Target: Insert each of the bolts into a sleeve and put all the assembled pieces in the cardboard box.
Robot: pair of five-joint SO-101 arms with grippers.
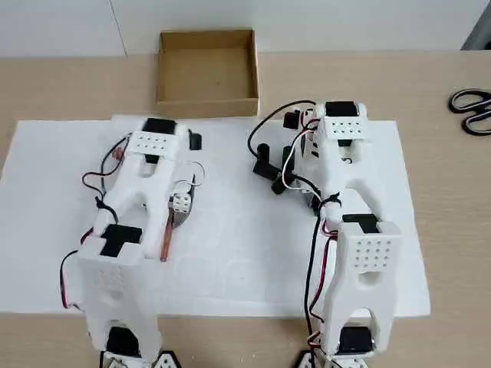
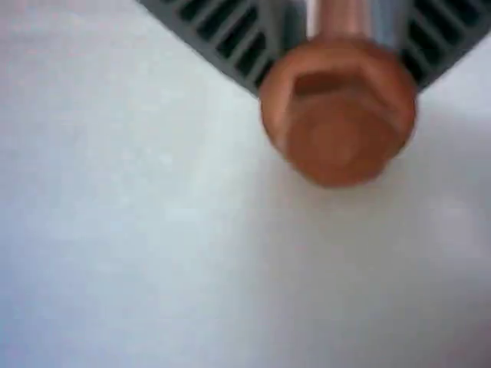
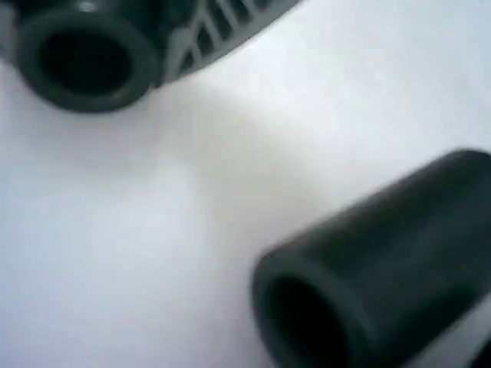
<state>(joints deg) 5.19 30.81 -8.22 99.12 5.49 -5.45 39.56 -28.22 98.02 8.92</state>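
Closest to the left wrist camera is the hexagonal head of the copper bolt (image 2: 337, 115), its shaft clamped between the grey ribbed jaws of the left end effector (image 2: 337, 19), just above the white sheet (image 1: 230, 253). From above, the left arm rises from its base at the near edge of the worktop (image 1: 77, 84), leans out over the sheet and folds its wrist back, so the bolt slants back towards the base. The right arm stretches farther out, its wrist bent towards the middle of the sheet. The right end effector (image 3: 100, 38) is closed around a black sleeve (image 3: 84, 65), open end facing the camera. A second sleeve (image 3: 383, 261) lies on the sheet near it, among other loose sleeves (image 1: 265, 162). The cardboard box (image 1: 207, 107) sits beyond the sheet, well apart from both end effectors.
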